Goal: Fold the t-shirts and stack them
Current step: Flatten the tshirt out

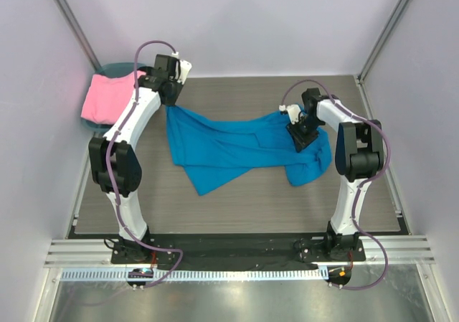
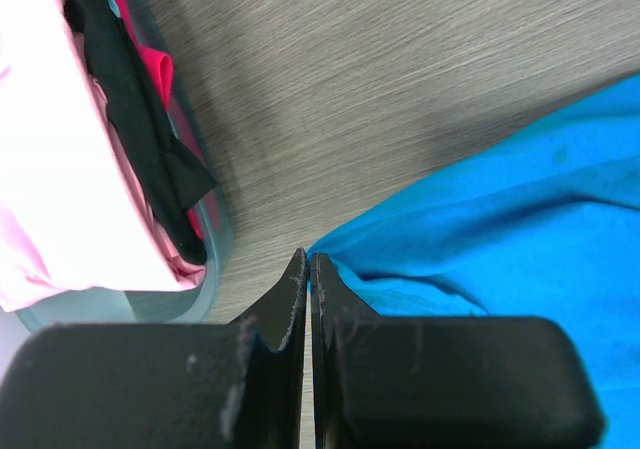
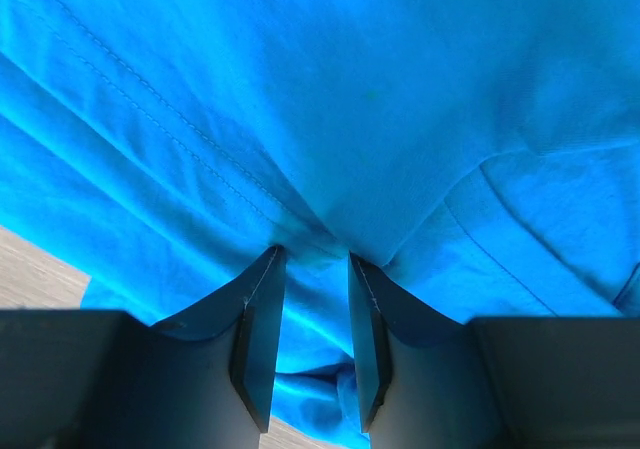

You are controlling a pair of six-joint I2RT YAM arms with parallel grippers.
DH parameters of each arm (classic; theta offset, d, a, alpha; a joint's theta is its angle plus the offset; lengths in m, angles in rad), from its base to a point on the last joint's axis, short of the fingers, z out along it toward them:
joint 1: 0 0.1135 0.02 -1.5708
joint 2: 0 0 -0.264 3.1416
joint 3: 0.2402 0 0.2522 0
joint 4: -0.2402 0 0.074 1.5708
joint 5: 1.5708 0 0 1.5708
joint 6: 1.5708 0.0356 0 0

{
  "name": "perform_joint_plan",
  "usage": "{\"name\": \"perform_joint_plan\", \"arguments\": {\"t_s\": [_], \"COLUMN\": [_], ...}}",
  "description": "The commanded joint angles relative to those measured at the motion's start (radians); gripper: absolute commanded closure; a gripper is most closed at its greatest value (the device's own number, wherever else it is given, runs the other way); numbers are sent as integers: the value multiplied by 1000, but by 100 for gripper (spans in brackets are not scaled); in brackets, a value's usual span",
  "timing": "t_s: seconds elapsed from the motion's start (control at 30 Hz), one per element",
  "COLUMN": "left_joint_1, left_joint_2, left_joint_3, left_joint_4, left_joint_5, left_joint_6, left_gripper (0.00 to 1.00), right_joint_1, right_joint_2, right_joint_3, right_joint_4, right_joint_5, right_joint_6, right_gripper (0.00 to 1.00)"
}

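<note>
Pinching with left gripper [image 2: 308, 269], jaws pressed together, one thin corner of blue t-shirt [image 1: 229, 146]. About to clamp with right gripper [image 3: 312, 269] a stitched fold, jaws still part-way apart at it. Hangs crumpled from left gripper only, lower part on woodgrain table [image 1: 237, 207]. Risk: may slip from the thin left pinch if pulled taut, being smooth, limp knit. Pink t-shirt [image 1: 107, 96] and dark t-shirt [image 2: 130, 99] heaped in teal basket [image 2: 205, 299].
</note>
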Motion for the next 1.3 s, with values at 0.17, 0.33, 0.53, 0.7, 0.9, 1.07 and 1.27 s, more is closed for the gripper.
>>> {"name": "perform_joint_plan", "arguments": {"t_s": [0.17,0.33,0.53,0.7,0.9,1.07,1.27], "left_joint_1": [-5,-5,-5,-5,-5,-7,-21], "left_joint_2": [-15,-13,-15,-29,-78,-179,-318], "left_joint_3": [6,7,30,58,180,303,357], "left_joint_4": [32,33,33,36,35,77,55], "left_joint_5": [-14,-15,-23,-35,-52,-61,-29], "left_joint_6": [8,8,15,40,71,78,74], "left_gripper": [100,100,100,100,100,100,100], "right_joint_1": [19,19,20,21,15,-7,-13], "right_joint_2": [-9,-29,-125,-222,-312,-388,-558], "right_joint_3": [-11,-6,63,216,284,348,430], "right_joint_4": [30,45,76,94,235,355,359], "right_joint_5": [42,47,91,130,270,430,484], "right_joint_6": [18,19,39,49,79,177,210], "right_gripper": [71,89,99,99,99,99,99]}}
